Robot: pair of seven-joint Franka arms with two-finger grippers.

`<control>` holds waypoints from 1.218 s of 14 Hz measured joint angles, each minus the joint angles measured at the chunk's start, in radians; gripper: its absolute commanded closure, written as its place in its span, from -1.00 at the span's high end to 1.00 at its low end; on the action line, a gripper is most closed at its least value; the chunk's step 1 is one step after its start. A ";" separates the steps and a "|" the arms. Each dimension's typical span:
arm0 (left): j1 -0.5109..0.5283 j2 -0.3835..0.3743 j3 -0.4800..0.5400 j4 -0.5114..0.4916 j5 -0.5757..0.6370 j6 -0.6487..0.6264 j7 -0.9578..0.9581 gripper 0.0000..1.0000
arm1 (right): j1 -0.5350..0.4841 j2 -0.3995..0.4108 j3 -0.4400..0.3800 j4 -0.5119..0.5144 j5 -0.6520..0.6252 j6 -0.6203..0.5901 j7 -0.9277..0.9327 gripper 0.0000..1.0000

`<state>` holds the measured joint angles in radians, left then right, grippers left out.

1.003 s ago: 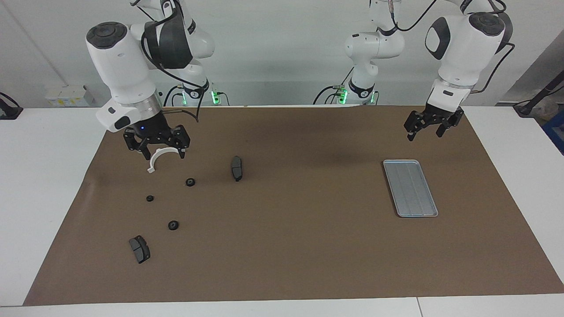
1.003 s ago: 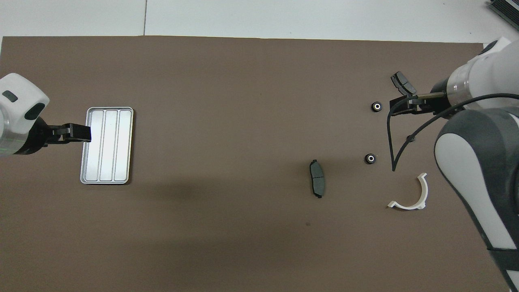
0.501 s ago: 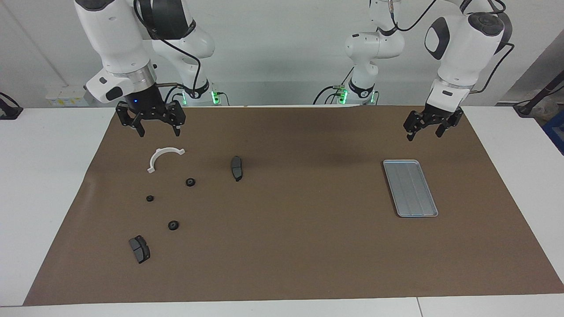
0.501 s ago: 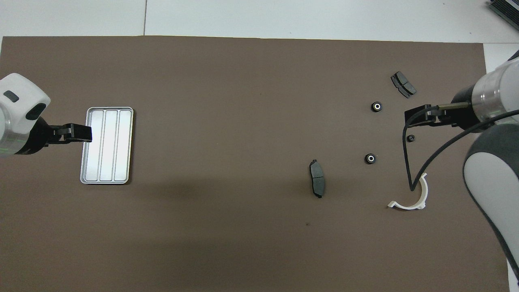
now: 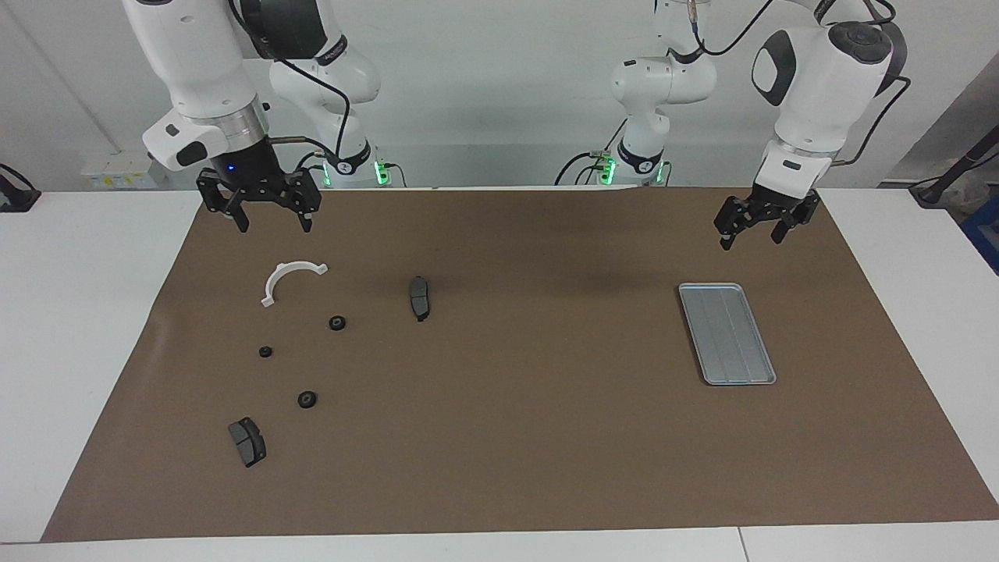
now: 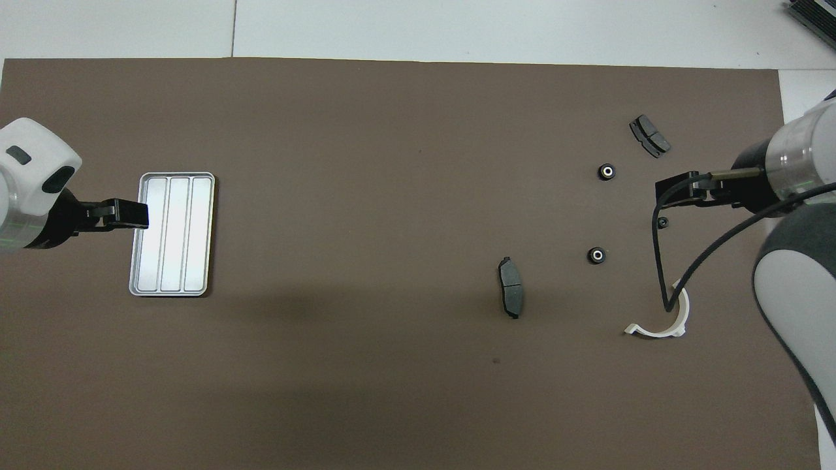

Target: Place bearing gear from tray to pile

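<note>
your right claw [image 5: 268, 221] has lifted clear of the pile over the last second: a moment ago it hung a little lower, well away from the white half-ring bracket [image 5: 290, 279], and now it hangs high over the edge of the brown mat [image 5: 499, 468] at the right arm's end of the counter, fingers spread wide with nothing between them. the bracket has not shifted. the left claw [image 5: 751, 234] has barely moved; it waits in the air above the mat on the robots' side of the tray [image 5: 727, 333], also fully open and empty.

the tray looks bare, with no part on its ribbed floor. three small round black parts lie on the mat among the pile: one [image 5: 337, 322] just by the bracket, a smaller one [image 5: 265, 351] farther from the robots, and a third [image 5: 307, 400] near the outer brake pad [image 5: 247, 441]. the other brake pad [image 5: 420, 297] lies toward the middle of the mat. judging by that, the bearing gears are already off the tray and the retreat reads as the end of a drop, so little seems left to do.

from overhead, the right arm's cable crosses one end of the bracket and the claw sits almost over the smallest black part [image 6: 662, 222]. whether those round parts are bearings or gears is too fine to make out
</note>
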<state>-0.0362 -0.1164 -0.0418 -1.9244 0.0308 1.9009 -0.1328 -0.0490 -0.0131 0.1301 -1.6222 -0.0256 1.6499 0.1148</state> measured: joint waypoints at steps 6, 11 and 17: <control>0.000 0.000 0.000 0.000 0.000 0.000 0.000 1.00 | -0.007 -0.015 -0.016 0.000 0.000 -0.037 0.000 1.00; 0.000 0.000 -0.001 0.000 0.000 0.000 0.000 1.00 | 0.056 -0.018 -0.073 0.000 0.000 -0.066 0.000 1.00; 0.000 0.000 -0.001 0.000 0.000 0.001 0.000 1.00 | 0.103 -0.017 -0.113 0.002 0.000 -0.082 0.000 1.00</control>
<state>-0.0365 -0.1167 -0.0425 -1.9244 0.0304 1.9015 -0.1328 0.0539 -0.0301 0.0172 -1.6202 -0.0256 1.5681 0.1148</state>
